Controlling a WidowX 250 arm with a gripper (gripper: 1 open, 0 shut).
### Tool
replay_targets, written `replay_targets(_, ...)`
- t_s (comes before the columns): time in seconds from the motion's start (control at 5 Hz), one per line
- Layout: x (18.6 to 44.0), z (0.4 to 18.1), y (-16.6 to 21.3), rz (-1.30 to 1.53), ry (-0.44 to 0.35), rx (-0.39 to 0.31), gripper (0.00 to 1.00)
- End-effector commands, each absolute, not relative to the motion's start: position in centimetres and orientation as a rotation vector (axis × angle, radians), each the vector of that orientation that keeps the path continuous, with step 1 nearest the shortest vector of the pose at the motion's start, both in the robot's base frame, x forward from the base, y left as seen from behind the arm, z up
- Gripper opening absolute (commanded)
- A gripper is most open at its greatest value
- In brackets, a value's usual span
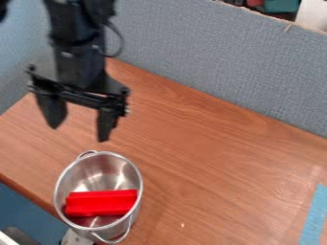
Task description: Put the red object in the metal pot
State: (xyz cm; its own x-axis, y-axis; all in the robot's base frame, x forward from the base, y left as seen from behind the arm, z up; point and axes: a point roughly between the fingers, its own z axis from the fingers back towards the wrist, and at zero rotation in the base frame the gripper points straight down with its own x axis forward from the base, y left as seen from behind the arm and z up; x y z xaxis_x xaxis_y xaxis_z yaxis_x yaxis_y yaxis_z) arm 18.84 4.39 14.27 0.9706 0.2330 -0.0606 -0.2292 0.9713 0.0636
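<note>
The red object lies inside the metal pot, a shiny round steel pot at the table's near edge, bottom left of the view. My gripper hangs above the table up and to the left of the pot, pointing straight down. It is open, its two dark fingers spread wide with nothing between them. It is clear of the pot and the block.
The brown wooden table stretches right and back from the pot. A grey-blue partition wall runs behind it. A pale blue strip shows at the table's right edge.
</note>
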Motion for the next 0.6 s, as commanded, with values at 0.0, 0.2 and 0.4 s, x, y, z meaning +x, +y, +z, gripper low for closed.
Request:
replay_targets(0.0,18.8,13.4,1.0,0.182,0.045,0.049,1.00)
replay_targets(0.2,18.4,12.2,-1.1,0.127,0.059,0.043,1.00)
replay_targets(0.4,21.4,13.3,-3.9,0.008,0.064,0.044,1.00)
